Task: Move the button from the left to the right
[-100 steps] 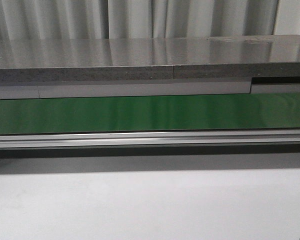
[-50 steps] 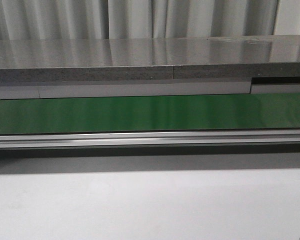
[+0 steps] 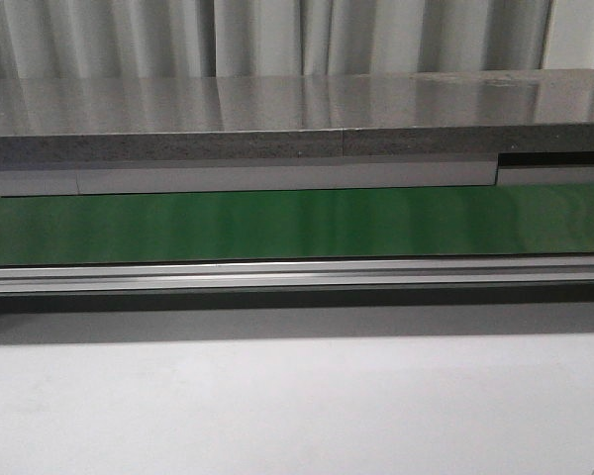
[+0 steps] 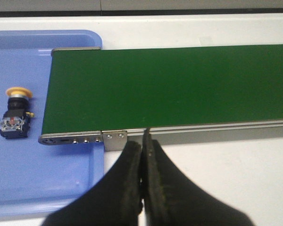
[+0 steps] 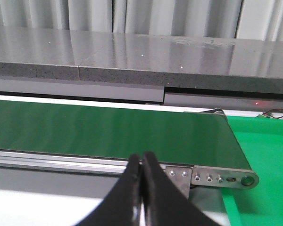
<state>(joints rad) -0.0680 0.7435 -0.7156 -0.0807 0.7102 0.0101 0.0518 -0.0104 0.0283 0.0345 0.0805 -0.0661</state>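
Note:
The button (image 4: 15, 114) has a round yellow-orange cap and a black body with blue and red marks. It lies on its side in a blue tray (image 4: 23, 179) at the left end of the green conveyor belt (image 4: 170, 89). My left gripper (image 4: 142, 143) is shut and empty, over the white table beside the belt's metal rail, well apart from the button. My right gripper (image 5: 141, 162) is shut and empty, near the belt's right end (image 5: 212, 141). Neither gripper nor the button shows in the front view.
The belt (image 3: 297, 226) runs across the front view with a metal rail (image 3: 297, 274) before it and a grey shelf (image 3: 277, 119) behind. A green tray (image 5: 269, 160) lies at the belt's right end. White table (image 3: 297, 406) lies in front.

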